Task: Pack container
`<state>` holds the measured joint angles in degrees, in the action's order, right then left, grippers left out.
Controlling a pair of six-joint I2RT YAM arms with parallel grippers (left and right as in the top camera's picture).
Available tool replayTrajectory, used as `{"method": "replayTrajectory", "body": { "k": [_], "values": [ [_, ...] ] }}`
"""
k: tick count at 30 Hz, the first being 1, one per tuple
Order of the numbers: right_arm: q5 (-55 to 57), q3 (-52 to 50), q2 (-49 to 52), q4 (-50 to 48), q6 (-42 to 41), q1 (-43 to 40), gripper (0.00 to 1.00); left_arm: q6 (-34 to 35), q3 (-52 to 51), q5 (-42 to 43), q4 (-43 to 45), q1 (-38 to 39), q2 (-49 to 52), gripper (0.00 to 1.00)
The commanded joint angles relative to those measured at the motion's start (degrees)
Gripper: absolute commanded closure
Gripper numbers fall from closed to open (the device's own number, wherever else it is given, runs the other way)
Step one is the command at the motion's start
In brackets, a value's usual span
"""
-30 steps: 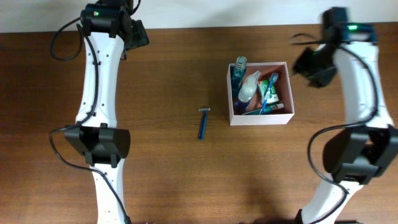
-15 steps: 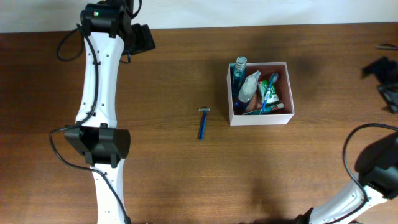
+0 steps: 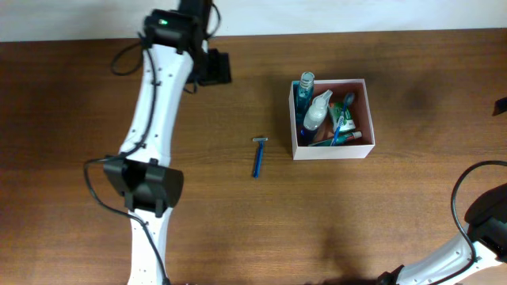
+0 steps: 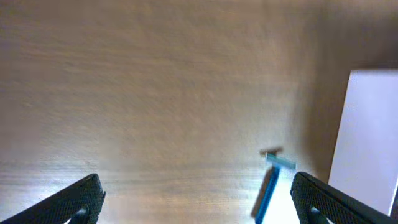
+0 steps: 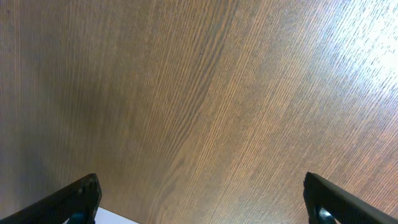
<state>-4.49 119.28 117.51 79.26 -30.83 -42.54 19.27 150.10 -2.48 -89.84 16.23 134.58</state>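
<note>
- Two left fingers (image 4: 78, 202) stand wide apart at the lower corners of the left wrist view. Nothing is between them, only the counter (image 4: 155, 93) below with a razor on it.
- Two right fingers (image 5: 74, 199) are spread just as wide and hold nothing. Only wood grain shows under them.
- In the left wrist view a blue razor (image 4: 272, 183) lies on the counter at about 5 o'clock, head toward 12. It is blurred and clear of both fingers.
- From overhead, the left fingers hang at about 11 o'clock from the razor, well apart from it.
- The right fingers barely show from overhead, as a dark bit at the 3 o'clock edge.
- The container (image 3: 333, 150) sits on the counter at about 2 o'clock from the razor, near it but not touching. Its white wall fills the 3 o'clock edge of the left wrist view.
- Inside the container lie a clear spray bottle (image 3: 315, 112), a blue bottle (image 3: 303, 87) at its 11 o'clock corner, a blue toothbrush (image 3: 342, 120) and a green tube (image 3: 349, 115), crowded together.
</note>
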Motion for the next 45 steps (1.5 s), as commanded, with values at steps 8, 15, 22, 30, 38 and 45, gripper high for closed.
{"method": "replayTrajectory", "body": {
  "k": [8, 15, 22, 30, 38, 45],
  "values": [
    [0.7, 0.92, -0.02, 0.02, 0.59, 0.13, 0.01, 0.33, -7.76, 0.87, -5.92, 5.33, -0.02, 0.02],
    [0.68, 0.92, -0.02, 0.02, 0.59, 0.13, 0.01, -4.0, -10.36, 3.82, -6.88, 9.42, -0.02, 0.02],
    [0.68, 0.92, -0.04, 0.02, 0.57, 0.13, 0.01, -4.15, -18.75, 4.87, -6.88, 10.82, -0.02, 0.02],
    [0.7, 0.92, -0.02, 0.02, 0.57, 0.13, 0.01, -4.74, -25.07, 6.16, -2.12, 10.51, -0.02, 0.02],
    [0.7, 0.92, -0.02, 0.02, 0.57, 0.13, 0.01, -5.64, -29.05, 10.84, 5.46, 10.78, -0.02, 0.05],
    [0.7, 0.92, -0.02, 0.02, 0.59, 0.13, 0.01, -5.68, -34.07, 11.87, 10.43, 10.78, -0.02, 0.08]
  ]
}}
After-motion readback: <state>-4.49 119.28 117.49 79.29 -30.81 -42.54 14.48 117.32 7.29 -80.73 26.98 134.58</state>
